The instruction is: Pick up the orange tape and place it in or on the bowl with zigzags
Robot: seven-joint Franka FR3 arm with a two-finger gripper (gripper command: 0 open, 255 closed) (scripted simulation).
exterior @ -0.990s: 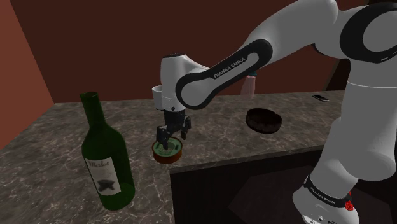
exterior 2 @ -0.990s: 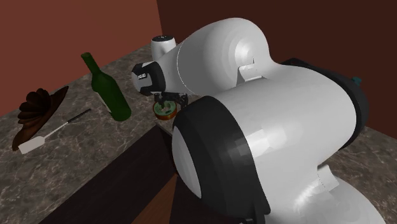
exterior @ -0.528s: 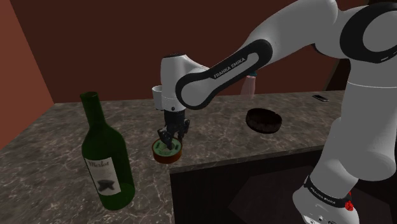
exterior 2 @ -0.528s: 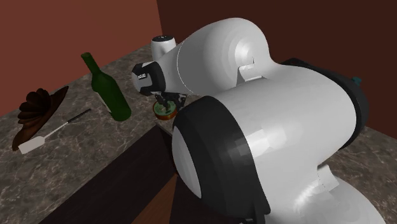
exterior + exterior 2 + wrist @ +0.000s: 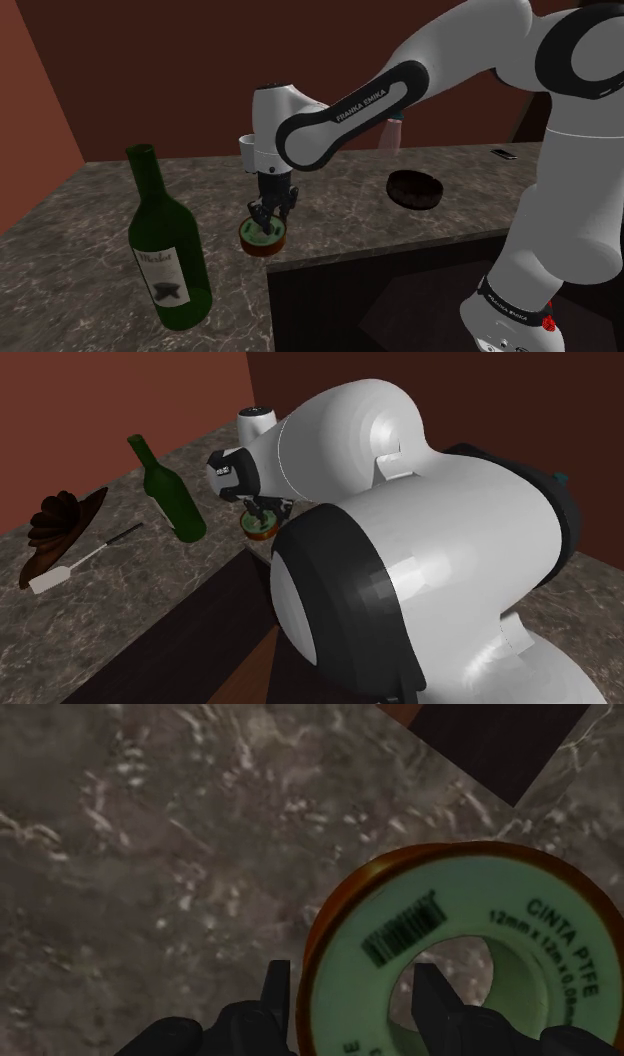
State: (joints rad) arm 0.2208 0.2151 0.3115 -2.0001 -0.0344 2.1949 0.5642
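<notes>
Tape (image 5: 263, 237) (image 5: 470, 954), orange rim with green face, lay flat on the counter (image 5: 90, 220) near its front edge. End effector (image 5: 266, 212) (image 5: 351, 969) stood narrow over it, one finger outside the rim and one in the hole, pinching the ring's wall. Green bottle (image 5: 165, 250) stood near, toward the shoulder view's left; dark bowl (image 5: 415, 189) sat well apart on the right.

Tool (image 5: 268, 214) down on orange tape (image 5: 263, 241) at counter (image 5: 80, 215) edge, green bottle (image 5: 170, 250) near, dark bowl (image 5: 415, 190) apart

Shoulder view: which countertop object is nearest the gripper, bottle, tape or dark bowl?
The orange-rimmed tape, directly under the gripper; bottle and dark bowl stand well aside.
</notes>
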